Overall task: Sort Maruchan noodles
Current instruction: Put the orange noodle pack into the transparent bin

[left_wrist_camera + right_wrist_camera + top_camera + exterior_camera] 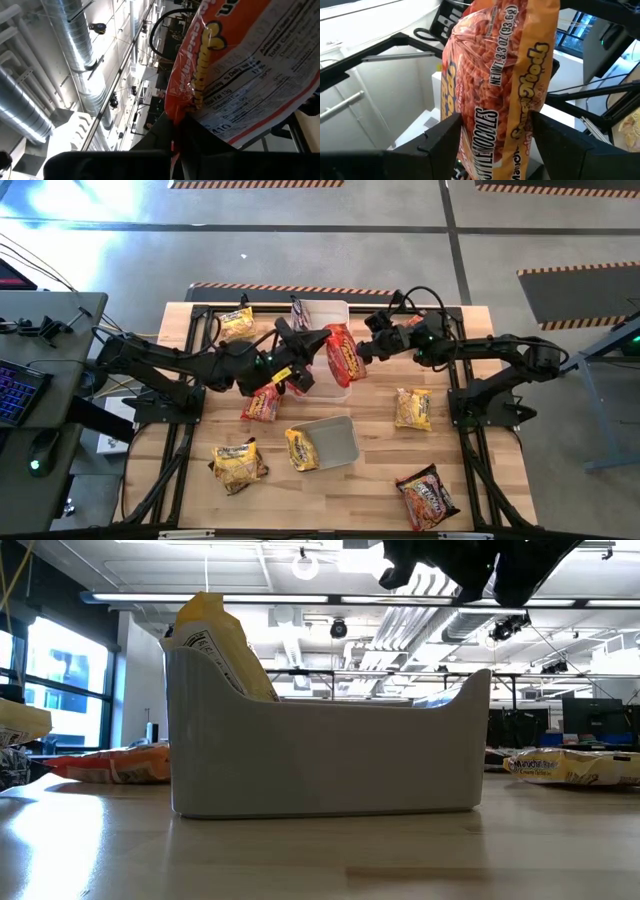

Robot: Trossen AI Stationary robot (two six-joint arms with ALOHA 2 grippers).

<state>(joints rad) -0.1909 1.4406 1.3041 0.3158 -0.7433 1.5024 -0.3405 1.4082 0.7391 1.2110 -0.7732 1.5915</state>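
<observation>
Handover in mid-air over the clear rectangular plastic tub (325, 320) at the table's 12 o'clock edge. Both arms met on one red crinkly plastic Maruchan noodle packet (343, 353).

Left gripper (318, 340) was clamped tight on the packet's edge; the left wrist view showed the packet (235, 75) pinched right at the fingertips, nutrition panel facing the camera. Right gripper (367, 348) came in from 3 o'clock with jaws wide, one dark finger (440, 137) on each side of the packet (495, 95). Whether the pads were touching the plastic I could not tell.

Key relation: packet sat directly between the two grippers, left at its 9 o'clock, right at its 3 o'clock. In the overhead view its long axis ran roughly 12 to 6, so crosswise to both arms' approach; right jaws straddled the packet's width. My read: right needed to close before left let go, otherwise the packet would drop into or beside the tub.

Remaining packets lay flat on the wooden table (380, 480): yellow ones at 10 o'clock (237, 322), 3 o'clock (413, 408) and 7 o'clock (238, 465), red ones at 5 o'clock (428, 495) and under the left arm (262, 404). A second grey tub (335, 442) near centre had a yellow packet (302, 450) leaning on its rim.
</observation>
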